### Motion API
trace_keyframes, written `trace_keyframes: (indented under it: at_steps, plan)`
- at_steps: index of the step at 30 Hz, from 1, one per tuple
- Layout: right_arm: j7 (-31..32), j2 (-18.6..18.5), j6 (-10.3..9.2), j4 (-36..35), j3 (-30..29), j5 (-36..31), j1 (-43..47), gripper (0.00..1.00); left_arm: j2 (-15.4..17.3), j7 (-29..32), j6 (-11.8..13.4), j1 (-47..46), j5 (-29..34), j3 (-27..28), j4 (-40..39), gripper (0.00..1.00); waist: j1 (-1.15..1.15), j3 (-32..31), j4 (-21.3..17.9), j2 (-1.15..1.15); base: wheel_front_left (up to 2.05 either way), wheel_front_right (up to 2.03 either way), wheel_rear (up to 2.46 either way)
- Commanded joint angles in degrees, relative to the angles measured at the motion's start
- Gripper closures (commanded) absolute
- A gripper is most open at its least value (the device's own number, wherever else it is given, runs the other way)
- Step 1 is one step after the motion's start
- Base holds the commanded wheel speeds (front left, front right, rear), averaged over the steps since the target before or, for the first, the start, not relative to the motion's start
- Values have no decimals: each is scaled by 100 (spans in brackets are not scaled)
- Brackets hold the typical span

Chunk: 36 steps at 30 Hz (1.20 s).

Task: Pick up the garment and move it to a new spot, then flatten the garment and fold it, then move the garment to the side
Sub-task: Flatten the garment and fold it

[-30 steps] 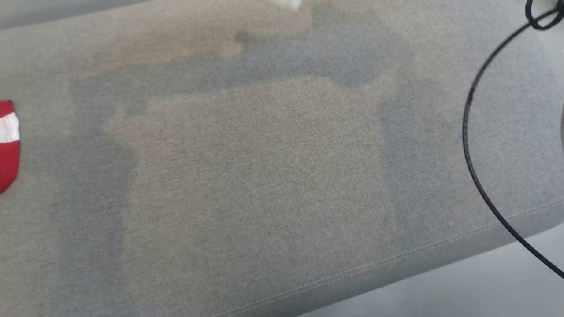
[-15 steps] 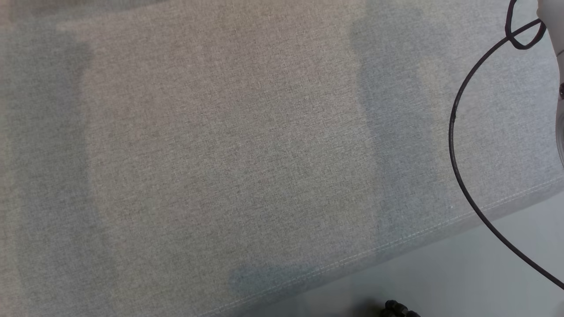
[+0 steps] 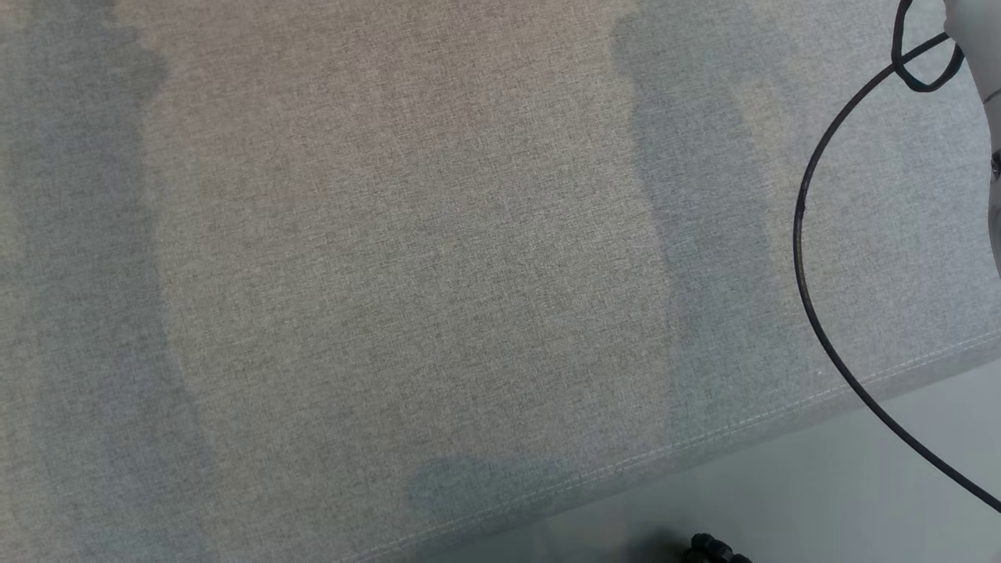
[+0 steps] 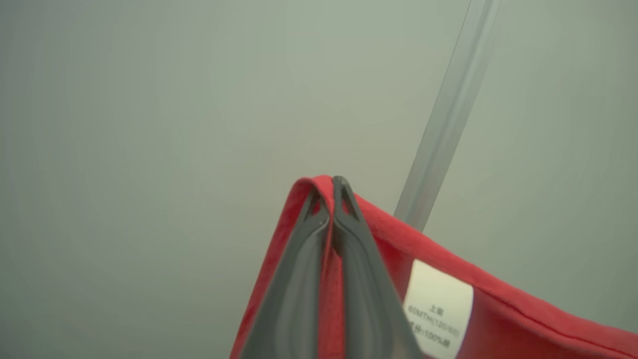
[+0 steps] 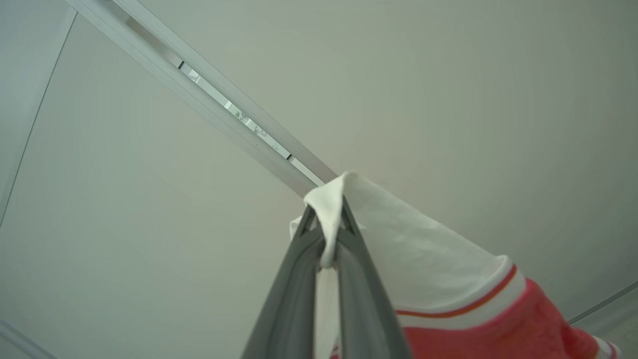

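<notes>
Two end effectors point(image 4: 332, 185) point(image 5: 328, 212) pointing upward, pinching garment point(image 4: 528, 331)

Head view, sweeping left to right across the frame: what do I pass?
Grey fabric cushion → small dark object at the bottom edge → black cable → pale forearm at the right edge.

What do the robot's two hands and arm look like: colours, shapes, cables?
The left hand and right hand match: two long, dark grey fingers, tapering to thin tips with slotted cut-outs. Beside a pale forearm runs a black cable.
</notes>
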Motion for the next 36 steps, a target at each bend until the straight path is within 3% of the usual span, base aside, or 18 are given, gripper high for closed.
trace_keyframes:
  at_steps: [1, 9, 12, 17, 23, 36]
  plan:
    - [-20, -15, 2, 37, 16, 17, -42, 100, 16, -6, -34, -103, -15, -22, 33, 100, -1, 0, 15, 0, 0, 0, 0]
    - [-21, -17, 3, 141, 56, -159, -139, 100, 0, -14, -75, -173, -105, -16, 309, 100, -1, 18, 83, 0, 0, 0, 0]
    - [-21, -17, 3, 4, -82, -499, -332, 100, 127, -27, 144, -267, 44, 180, -294, 100, -1, 25, 113, 0, 0, 0, 0]
    - [-20, -218, 2, -989, -1231, -1597, -290, 100, -99, -13, 287, 242, 497, 665, -1737, 100, -1, 37, 245, 0, 0, 0, 0]
    - [-20, -45, 3, -1748, -2458, -3061, 188, 100, -349, -14, 147, 576, 833, 1013, -2076, 100, -1, -29, 371, 0, 0, 0, 0]
    - [-21, -11, 2, -1598, -2145, -2727, 605, 100, -588, -16, -46, 764, 1110, 1456, -1780, 100, -1, 165, 471, 0, 0, 0, 0]
